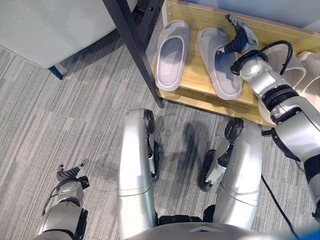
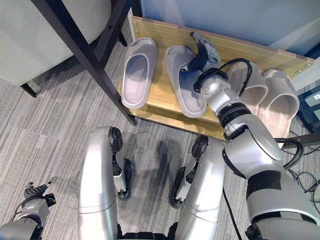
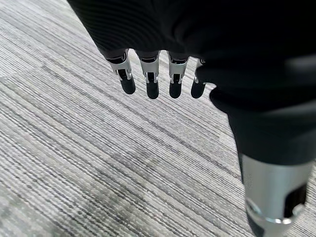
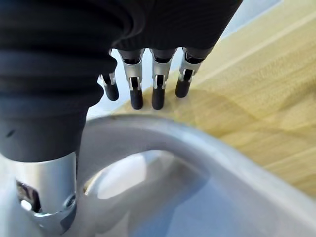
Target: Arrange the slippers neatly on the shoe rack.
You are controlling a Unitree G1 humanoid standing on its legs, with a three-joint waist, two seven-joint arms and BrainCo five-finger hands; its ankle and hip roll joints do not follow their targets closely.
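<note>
Wooden shoe rack (image 1: 200, 82) carries two grey slippers (image 1: 172, 52) side by side, w/ beige pair (image 2: 260, 92) to their right. Right hand (image 1: 240, 35) sits over right grey slipper's (image 1: 217, 60) toe end, fingers straight, nothing gripped. Left hand (image 1: 70, 175) hangs low above carpet (image 1: 75, 115), fingers relaxed, empty.

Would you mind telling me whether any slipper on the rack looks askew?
Yes: the grey slipper under the right robot hand slants off-parallel to its straighter mate on the shoe rack.
</note>
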